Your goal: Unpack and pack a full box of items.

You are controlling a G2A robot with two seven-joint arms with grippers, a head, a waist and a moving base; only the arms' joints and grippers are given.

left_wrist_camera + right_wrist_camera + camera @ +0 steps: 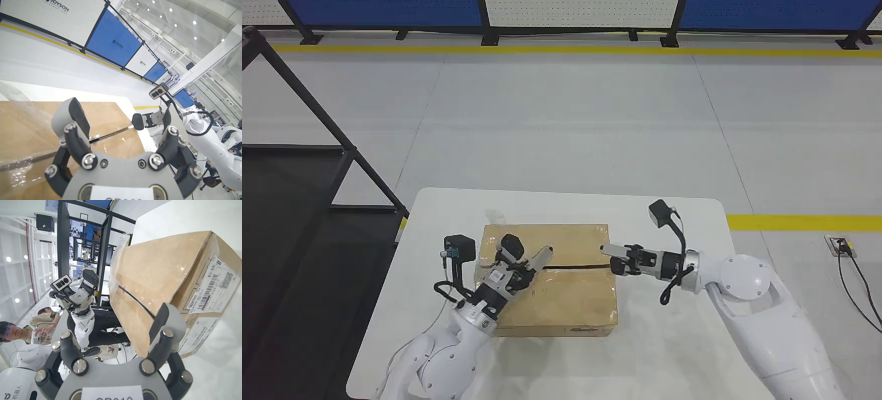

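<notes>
Left end effector [525,258] hangs wide open over the closed box [562,290] on the table [662,330]; right end effector [614,258] sits at its right edge. Left wrist view: empty fingers [77,115] above the seam [111,134]. Right wrist view: fingers spread, empty, beside the box.

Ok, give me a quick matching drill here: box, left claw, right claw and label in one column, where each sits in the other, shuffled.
1 box
2 left claw
3 right claw
4 label

A open, at the end of the seam, by the labelled side
B closed, on the table
C stuck to the box's end
D open, above the box top

Pairs: 1-B, 2-D, 3-A, 4-C
</notes>
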